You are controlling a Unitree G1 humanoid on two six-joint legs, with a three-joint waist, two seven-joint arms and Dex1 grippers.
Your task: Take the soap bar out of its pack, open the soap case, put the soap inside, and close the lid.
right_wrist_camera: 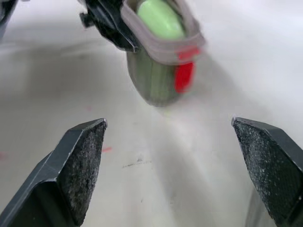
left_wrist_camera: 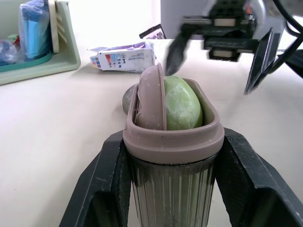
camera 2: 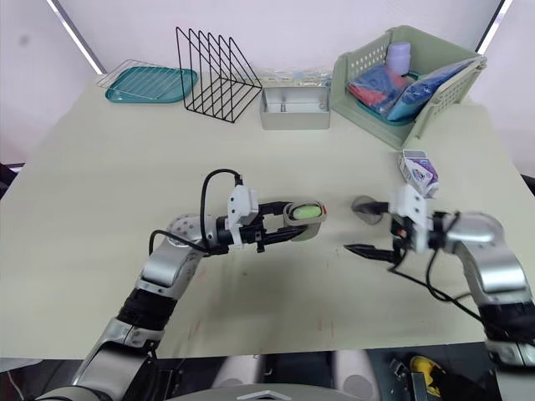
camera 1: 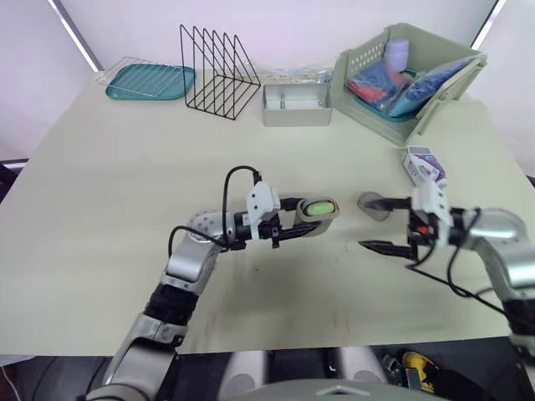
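Pale cream table (camera 1: 100,209) fills the work area, set against a white wall.

1. Far edge, robot's right: a green slatted basket (camera 1: 361,60) tilted on its side, holding coloured packets.
2. Far edge, centre: a black wire file rack (camera 1: 219,75), with a low grey metal box (camera 1: 296,113) just beside it on the basket side.
3. Far edge, robot's left: a teal tray (camera 1: 125,92) with a wire grid on it.
4. Left gripper (camera 1: 305,217): near the table centre. Its two black fingers are closed against opposite sides of the ribbed soap case (left_wrist_camera: 171,189), one on each side, gripping it firmly. The mouth of the case is open and faces upward.
5. Right gripper (camera 1: 374,224): low over the table, pointing toward the case and apart from it. Fingers are spread wide with nothing between them.
6. Soap pack (camera 1: 424,164): lies flat on the table beyond the right wrist, between it and the basket.
7. Grey disc (camera 1: 372,206): lies on the table beside the right gripper's upper finger.
8. Soap (left_wrist_camera: 182,104): a green bar, seated inside the case beside an upright mauve flap (left_wrist_camera: 151,99).
9. Red mark (right_wrist_camera: 184,71): on the case wall facing the right gripper.
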